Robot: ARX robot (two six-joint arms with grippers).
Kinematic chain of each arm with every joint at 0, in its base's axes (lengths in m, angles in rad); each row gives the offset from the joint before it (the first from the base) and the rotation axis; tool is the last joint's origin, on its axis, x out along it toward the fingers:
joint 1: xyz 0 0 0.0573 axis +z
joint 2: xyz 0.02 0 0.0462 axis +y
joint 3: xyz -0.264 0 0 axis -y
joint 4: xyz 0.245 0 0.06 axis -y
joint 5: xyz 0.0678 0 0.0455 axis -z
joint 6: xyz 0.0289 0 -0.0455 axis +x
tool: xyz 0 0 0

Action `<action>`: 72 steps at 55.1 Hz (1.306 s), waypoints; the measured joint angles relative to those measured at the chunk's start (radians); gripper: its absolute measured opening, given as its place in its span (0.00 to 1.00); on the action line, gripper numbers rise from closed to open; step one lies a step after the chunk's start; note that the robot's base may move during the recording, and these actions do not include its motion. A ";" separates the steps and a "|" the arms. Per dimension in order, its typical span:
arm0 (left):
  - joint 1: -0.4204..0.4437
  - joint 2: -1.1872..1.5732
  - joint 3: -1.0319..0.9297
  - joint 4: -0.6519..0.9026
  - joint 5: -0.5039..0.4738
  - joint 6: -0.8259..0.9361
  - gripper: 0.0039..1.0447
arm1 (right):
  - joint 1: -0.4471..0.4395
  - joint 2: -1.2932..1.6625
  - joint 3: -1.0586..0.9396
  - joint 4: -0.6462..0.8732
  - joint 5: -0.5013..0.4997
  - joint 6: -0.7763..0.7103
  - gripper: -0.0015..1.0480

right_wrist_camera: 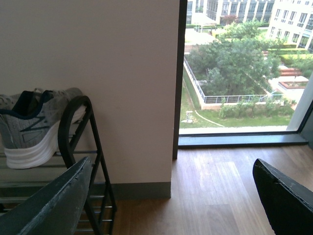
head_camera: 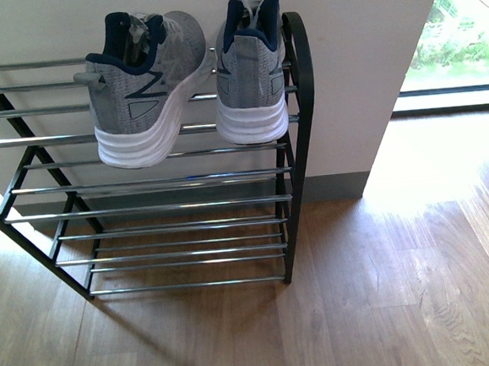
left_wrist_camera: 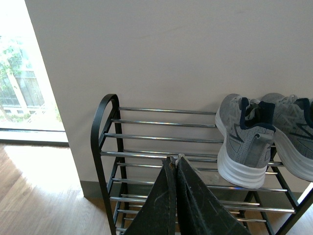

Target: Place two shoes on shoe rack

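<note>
Left gripper [left_wrist_camera: 174, 162]: dark fingers [left_wrist_camera: 195, 205] pressed together along their length, nothing between them. It hangs in front of the rack's middle span.

Right gripper [right_wrist_camera: 171, 167]: jaws set wide apart, nothing held. One finger [right_wrist_camera: 49, 205] shows before the rack's end and the other at the far edge of the right wrist view. Wooden floor and window lie beyond the gap.

Wall [head_camera: 353, 56]: plain, pale, with a grey skirting strip along its foot. The rack stands against it.

Floor [head_camera: 389, 299]: wood-grain boards, brightly sunlit near the window.

Window [head_camera: 461, 30]: floor-level glazing in a dark frame, to the right of the wall in the front view. Trees, lawn and buildings are outside.

Shoe rack [head_camera: 305, 93]: black metal frame with rounded arched ends, tiers of thin chrome bars [head_camera: 170, 207]. It stands upright on the floor, and its left end runs out of the front view.

Left-hand sneaker [head_camera: 147, 80]: grey knit, thick white sole, dark navy lining. It sits on the top tier near the rack's middle, heel facing the camera and toe to the wall, turned at a slight angle.

Right-hand sneaker [head_camera: 251, 72]: same pattern, on the same top tier, just inside the arched end and pointing straight at the wall. The pair sit close side by side, with a gap at the heels. Whether the toes touch cannot be told.
</note>
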 joint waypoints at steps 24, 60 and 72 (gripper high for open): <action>0.000 -0.121 0.000 -0.121 0.000 0.000 0.01 | 0.000 0.000 0.000 0.000 0.000 0.000 0.91; 0.001 -0.297 0.000 -0.315 0.000 0.000 0.35 | 0.000 0.000 0.000 0.000 0.000 0.000 0.91; 0.001 -0.298 0.000 -0.315 0.000 0.000 0.81 | 0.000 0.000 0.000 0.000 0.000 0.000 0.91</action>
